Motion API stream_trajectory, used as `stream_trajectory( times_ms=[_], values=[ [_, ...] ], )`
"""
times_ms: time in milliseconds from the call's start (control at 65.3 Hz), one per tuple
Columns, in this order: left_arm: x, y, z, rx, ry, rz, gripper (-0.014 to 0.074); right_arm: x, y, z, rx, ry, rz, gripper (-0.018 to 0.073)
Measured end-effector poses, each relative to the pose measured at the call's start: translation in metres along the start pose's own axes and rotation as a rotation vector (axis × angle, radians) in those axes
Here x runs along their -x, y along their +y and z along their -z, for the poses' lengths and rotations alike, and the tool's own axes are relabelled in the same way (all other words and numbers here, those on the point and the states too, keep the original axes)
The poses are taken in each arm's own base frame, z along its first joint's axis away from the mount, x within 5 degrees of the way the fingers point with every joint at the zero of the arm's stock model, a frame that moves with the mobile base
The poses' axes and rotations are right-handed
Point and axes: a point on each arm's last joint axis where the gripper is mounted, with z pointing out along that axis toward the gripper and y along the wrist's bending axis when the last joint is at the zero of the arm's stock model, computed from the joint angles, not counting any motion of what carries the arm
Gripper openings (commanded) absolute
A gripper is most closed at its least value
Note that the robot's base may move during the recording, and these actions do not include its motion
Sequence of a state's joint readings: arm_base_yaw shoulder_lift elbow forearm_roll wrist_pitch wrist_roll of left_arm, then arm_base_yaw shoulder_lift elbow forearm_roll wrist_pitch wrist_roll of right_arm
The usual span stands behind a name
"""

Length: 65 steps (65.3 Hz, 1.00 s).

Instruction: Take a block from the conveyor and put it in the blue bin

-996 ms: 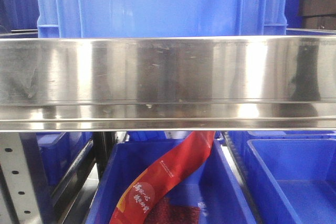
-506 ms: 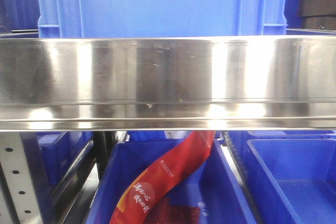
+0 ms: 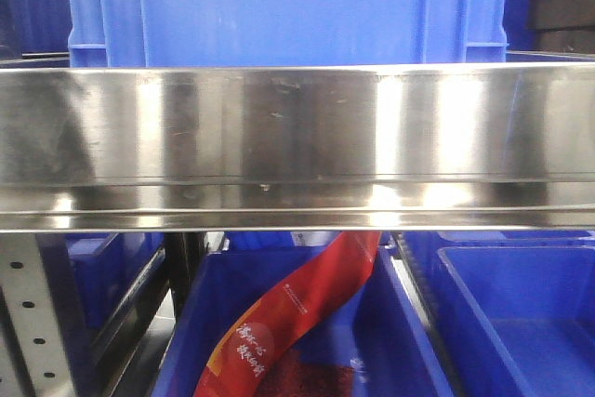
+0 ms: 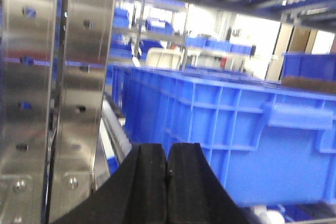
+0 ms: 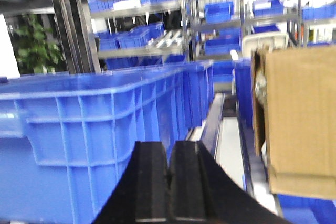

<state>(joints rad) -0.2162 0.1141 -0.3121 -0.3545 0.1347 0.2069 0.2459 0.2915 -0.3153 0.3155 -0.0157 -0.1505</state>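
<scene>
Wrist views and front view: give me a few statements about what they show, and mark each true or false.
1. The left end effector has its fingers pressed together. True.
2. The right end effector grips a green block. False: it is shut on nothing, and no block shows.
3. A cardboard box stands right of the right end effector. True.
4. The red packet lies on top of the steel rail. False: it sits below, in a blue bin.
5. A blue crate stands behind the steel rail. True.

Blue bin (image 3: 288,6) cut off above, its base behind steel rail (image 3: 297,137).
</scene>
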Motion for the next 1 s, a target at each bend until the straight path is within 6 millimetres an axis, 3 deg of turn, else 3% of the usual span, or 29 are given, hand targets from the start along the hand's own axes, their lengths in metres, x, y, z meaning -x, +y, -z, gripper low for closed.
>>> stream_trajectory(
  times_ms=[414, 843, 996],
  values=[
    [0.001, 0.0, 0.002, 0.0, -0.014, 0.0, -0.0111, -0.002, 0.0, 0.003, 0.001, -0.006, 0.061, -0.016],
    [0.001, 0.0, 0.002, 0.0, -0.014, 0.0, -0.0111, -0.077, -0.02, 0.032, -0.126, 0.019, 0.089, -0.016],
    [0.001, 0.0, 0.002, 0.0, -0.015, 0.0, -0.0111, -0.084, -0.022, 0.032, -0.139, 0.037, 0.087, -0.016]
  ],
)
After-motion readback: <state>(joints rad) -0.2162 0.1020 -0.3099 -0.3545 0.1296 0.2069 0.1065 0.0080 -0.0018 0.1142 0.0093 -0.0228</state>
